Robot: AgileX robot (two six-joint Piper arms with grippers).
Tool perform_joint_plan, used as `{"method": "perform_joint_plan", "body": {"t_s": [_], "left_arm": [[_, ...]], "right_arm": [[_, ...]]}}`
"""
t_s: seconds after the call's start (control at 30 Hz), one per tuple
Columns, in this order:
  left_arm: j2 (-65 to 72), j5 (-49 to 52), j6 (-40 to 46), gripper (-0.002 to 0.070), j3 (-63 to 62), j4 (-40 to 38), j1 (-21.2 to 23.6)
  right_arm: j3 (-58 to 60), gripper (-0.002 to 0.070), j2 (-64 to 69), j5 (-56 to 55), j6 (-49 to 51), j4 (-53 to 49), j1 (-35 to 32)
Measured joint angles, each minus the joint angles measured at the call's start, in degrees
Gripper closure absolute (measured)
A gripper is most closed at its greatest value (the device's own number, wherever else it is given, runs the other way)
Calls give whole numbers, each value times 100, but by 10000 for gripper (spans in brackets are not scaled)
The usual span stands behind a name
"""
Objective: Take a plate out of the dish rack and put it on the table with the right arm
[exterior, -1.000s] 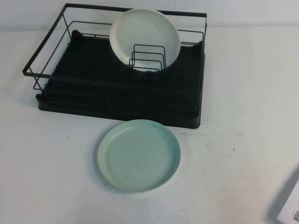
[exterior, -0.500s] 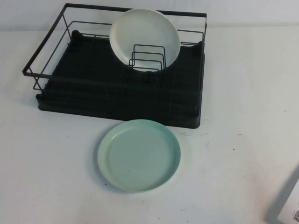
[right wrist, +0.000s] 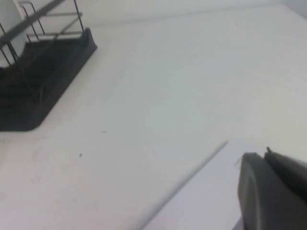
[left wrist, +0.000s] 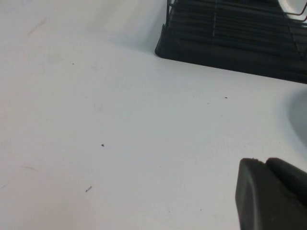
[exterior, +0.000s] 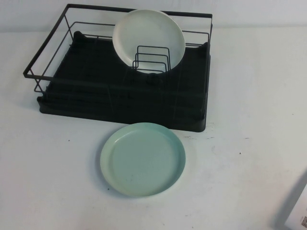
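From above we see the mint-green plate lying flat on the table, just in front of the dish rack, where a cream plate stands. A labelled white edge is cut off, unreadable. The left wrist view shows only part of the left gripper; the right wrist view, part of the right gripper. Both grippers are closed and empty.

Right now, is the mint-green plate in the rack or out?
Out: the plate lies flat on the table, in front of the dish rack.
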Motion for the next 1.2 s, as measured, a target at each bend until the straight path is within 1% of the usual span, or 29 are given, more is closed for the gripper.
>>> {"method": "perform_joint_plan", "body": {"t_s": [0.17, 0.37, 1.2], "left_arm": [[0, 0, 0, 680, 0, 0, 0], [0, 0, 0, 680, 0, 0, 0], [0, 0, 0, 680, 0, 0, 0]], "right_arm": [[0, 694, 0, 551, 0, -19, 0], [0, 694, 0, 564, 0, -19, 93], [0, 694, -9, 564, 0, -19, 118]]}}
